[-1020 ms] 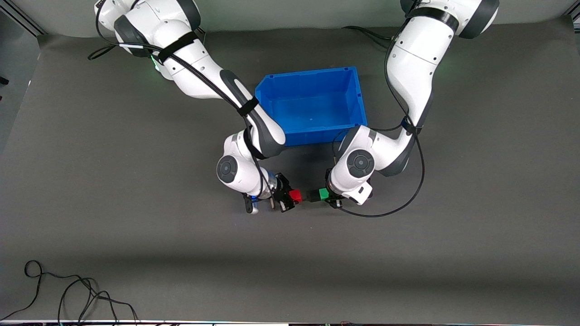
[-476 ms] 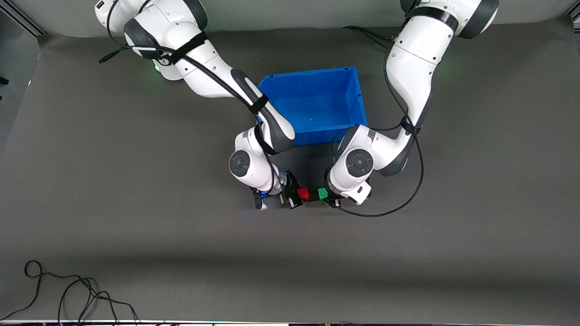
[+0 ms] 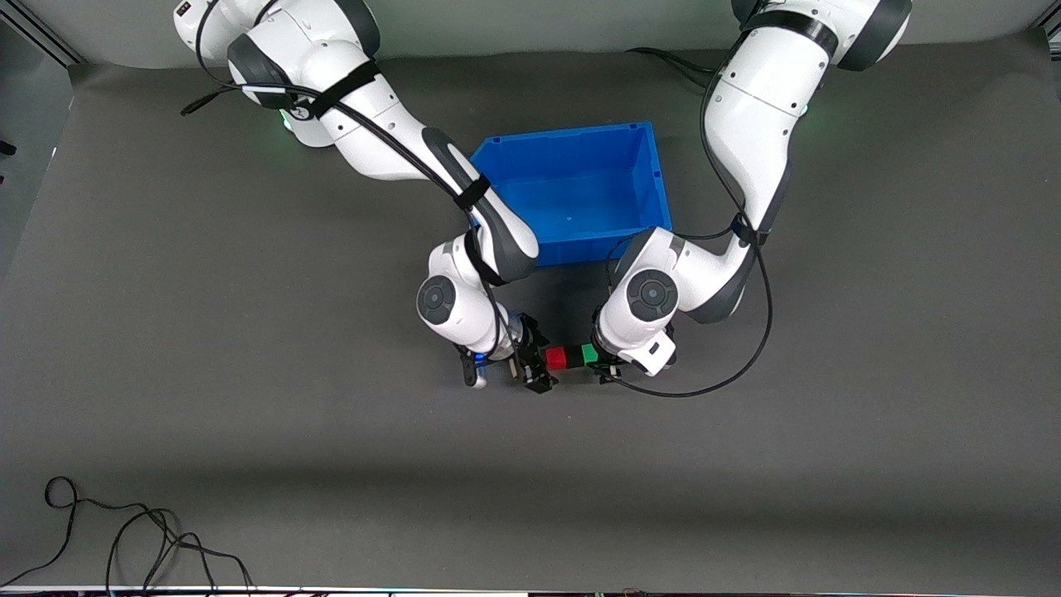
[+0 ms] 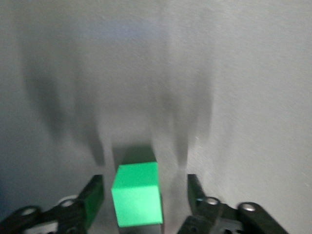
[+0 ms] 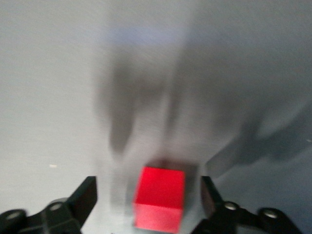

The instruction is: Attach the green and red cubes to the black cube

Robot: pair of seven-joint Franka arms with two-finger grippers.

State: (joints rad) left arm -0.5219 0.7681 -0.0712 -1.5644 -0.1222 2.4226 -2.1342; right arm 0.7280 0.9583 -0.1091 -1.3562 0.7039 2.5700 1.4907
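The red cube (image 3: 555, 358), the black cube (image 3: 573, 357) and the green cube (image 3: 590, 355) stand in one row, touching, on the grey mat nearer to the front camera than the blue bin. My left gripper (image 3: 600, 361) is open around the green cube (image 4: 137, 193), with a gap at each finger. My right gripper (image 3: 539, 366) is open around the red cube (image 5: 160, 197), its fingers also clear of it. The black cube is hidden in both wrist views.
The blue bin (image 3: 655, 186) stands farther from the front camera than the cubes, between the two arms. A black cable (image 3: 124, 539) lies coiled at the mat's near edge toward the right arm's end.
My right gripper carried the red cube toward the left arm's end until it met the black cube, which was joined to the green one. The cubes now form one row.
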